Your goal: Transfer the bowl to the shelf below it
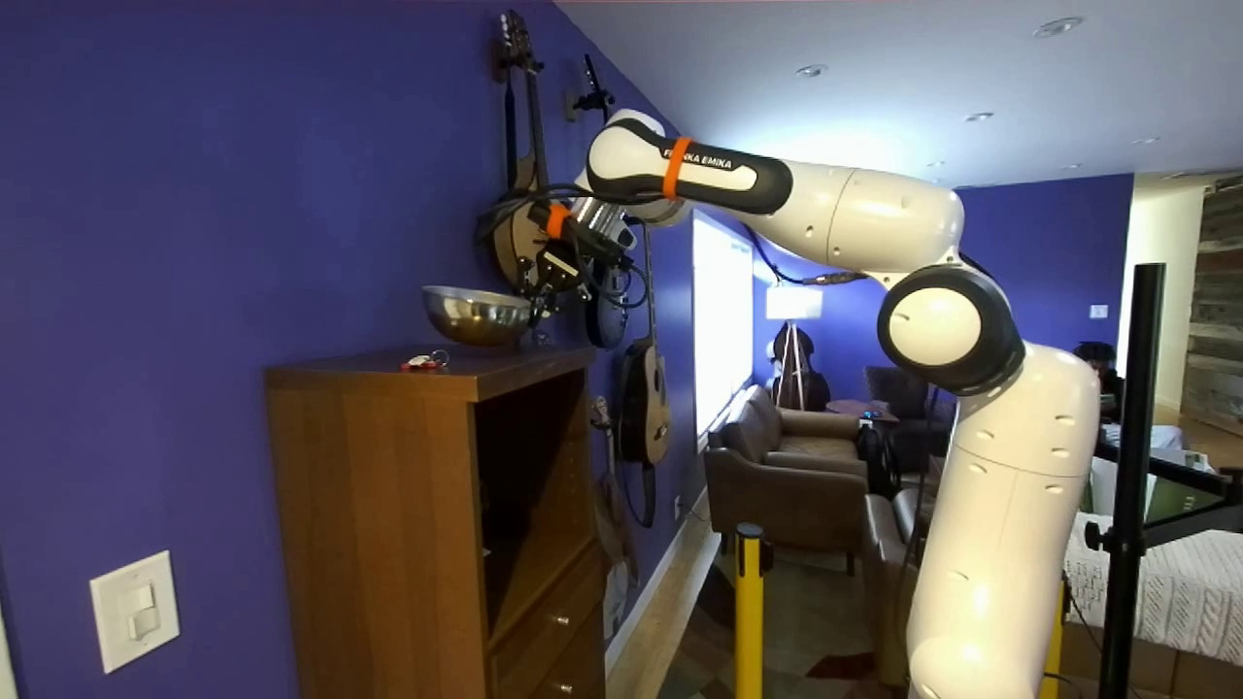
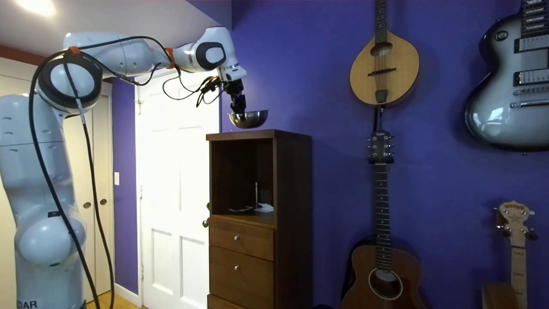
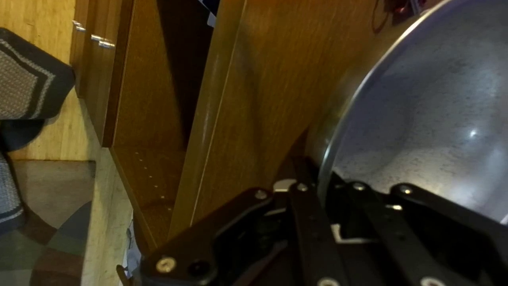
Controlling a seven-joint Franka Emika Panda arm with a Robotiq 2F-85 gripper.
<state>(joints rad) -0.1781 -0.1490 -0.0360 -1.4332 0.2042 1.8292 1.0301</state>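
The shiny silver bowl (image 1: 476, 316) is over the right part of the cabinet's top, against the purple wall; it also shows in an exterior view (image 2: 254, 120) and the wrist view (image 3: 428, 107). My gripper (image 3: 323, 182) is shut on the bowl's near rim, one finger inside and one outside; the fingertips are partly hidden. The gripper also shows in both exterior views (image 1: 540, 307) (image 2: 239, 110). The bowl appears slightly above the top, nearly level. The shelf (image 2: 242, 218) is the floor of the open compartment below; it shows in the wrist view (image 3: 145, 83) too.
The brown cabinet (image 1: 379, 515) has drawers under the compartment. Keys (image 1: 424, 361) lie on its top. Papers (image 2: 264, 208) and a thin upright item (image 2: 256, 195) are inside the compartment. Guitars (image 2: 384, 68) hang on the wall. A yellow post (image 1: 749, 612) stands nearby.
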